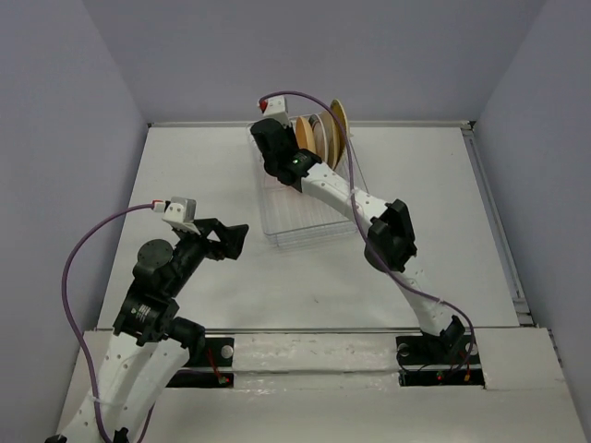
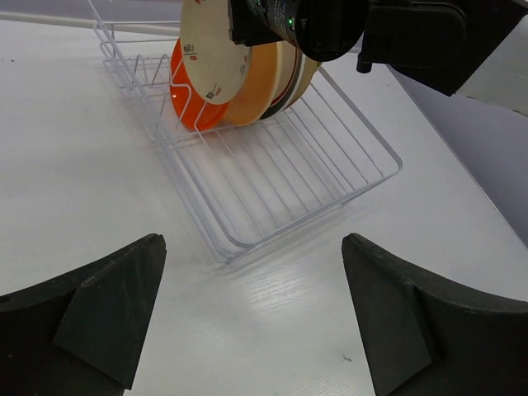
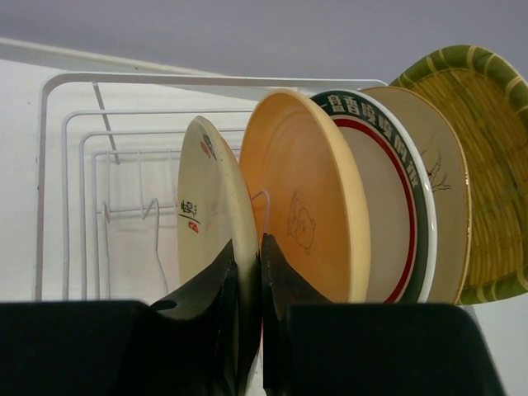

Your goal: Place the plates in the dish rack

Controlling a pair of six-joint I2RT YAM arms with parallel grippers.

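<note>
Inside the dish rack [image 2: 272, 177], the small beige plate [image 3: 205, 206] is pinched by the right gripper [image 3: 247, 257], while the left gripper [image 2: 254, 309] is seen open just outside this rack.

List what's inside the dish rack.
Six plates upright in the dish rack: small orange plate, small beige plate pinched by the right gripper, tan plate, teal-rimmed plate, floral plate, ribbed green dish. Each hides part of the next; beige covers most of the orange.

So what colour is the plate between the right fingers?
Cream plate with small red and dark marks, clearest in the right wrist view.
</note>
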